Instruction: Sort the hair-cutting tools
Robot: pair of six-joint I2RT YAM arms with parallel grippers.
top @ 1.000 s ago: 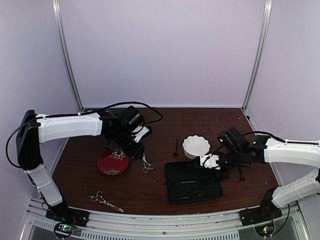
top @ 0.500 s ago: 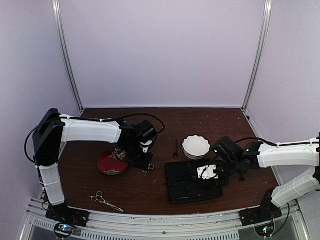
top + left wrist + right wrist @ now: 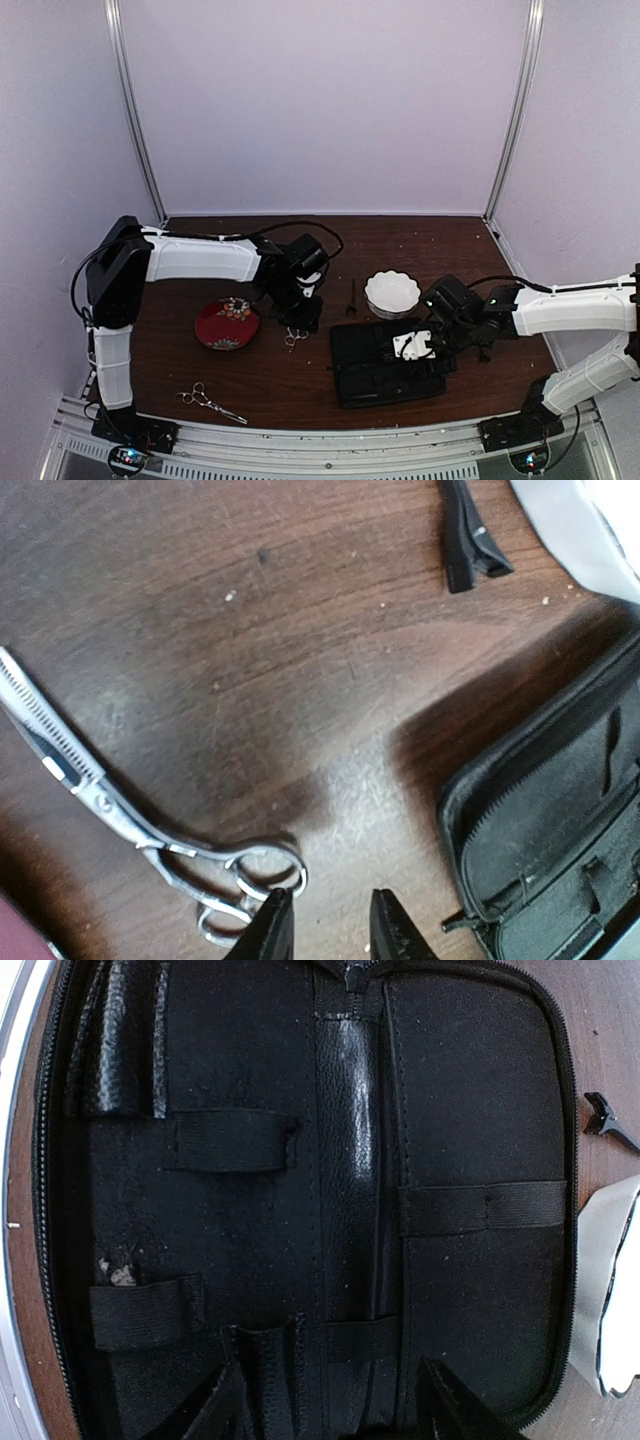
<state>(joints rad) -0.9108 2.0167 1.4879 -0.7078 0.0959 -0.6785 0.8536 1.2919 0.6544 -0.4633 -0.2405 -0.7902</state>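
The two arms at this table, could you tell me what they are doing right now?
The left hand hovers, open, beside the finger rings of the scissors between the red plate and the open black case. The right hand hangs open and empty over that case. A second pair of scissors lies near the front edge and a black clip by the white bowl.

One pair of silver thinning scissors point(image 3: 120, 815), toothed blades shut, lies flat mid-worktop point(image 3: 300, 385), rings toward the front. The second scissors point(image 3: 210, 401) lie flat at the front left, rings to the left. A slim black clip point(image 3: 352, 297) lies just left of the bowl point(image 3: 392, 292).
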